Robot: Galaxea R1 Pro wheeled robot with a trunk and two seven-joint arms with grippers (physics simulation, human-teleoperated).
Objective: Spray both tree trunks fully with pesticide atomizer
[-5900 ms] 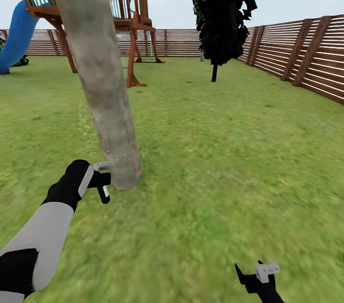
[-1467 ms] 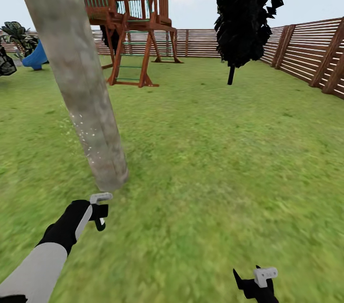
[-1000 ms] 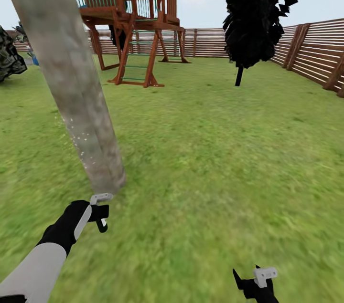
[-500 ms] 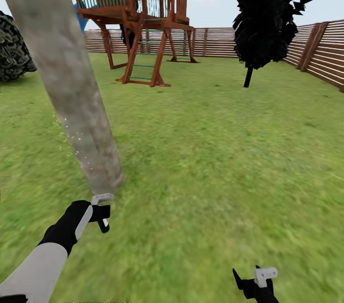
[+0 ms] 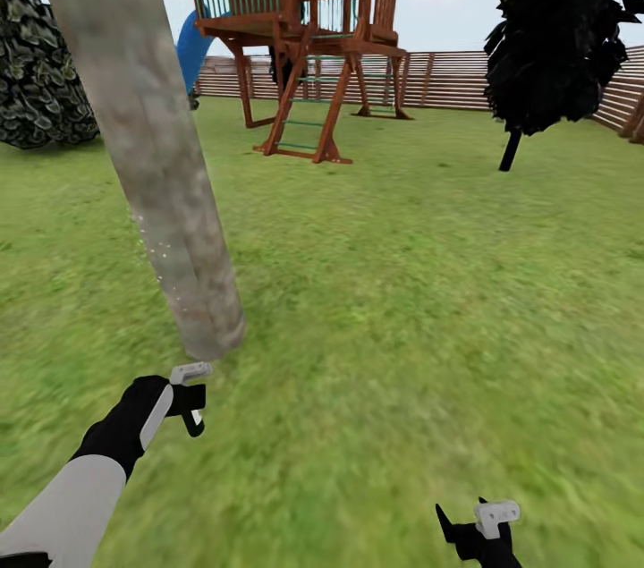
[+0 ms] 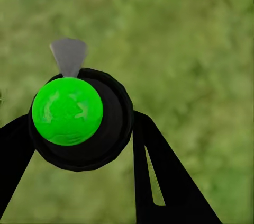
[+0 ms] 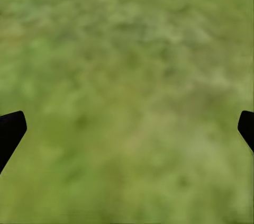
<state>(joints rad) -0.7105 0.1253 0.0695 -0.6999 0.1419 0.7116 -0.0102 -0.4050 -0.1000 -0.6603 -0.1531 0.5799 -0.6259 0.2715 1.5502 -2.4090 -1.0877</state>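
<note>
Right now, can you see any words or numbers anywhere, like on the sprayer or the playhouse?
No text to read anywhere.
Sprayer in the left hand: plain green and black, no label.
Playhouse: bare wood, no sign.
Trunk and fence: no marks.

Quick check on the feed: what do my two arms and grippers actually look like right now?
The left arm has a light grey forearm shell ending in a black wrist with a pale grey stripe. The left gripper carries a small light grey bracket above black fingers. The right gripper is black and angular, with the same light grey bracket.
</note>
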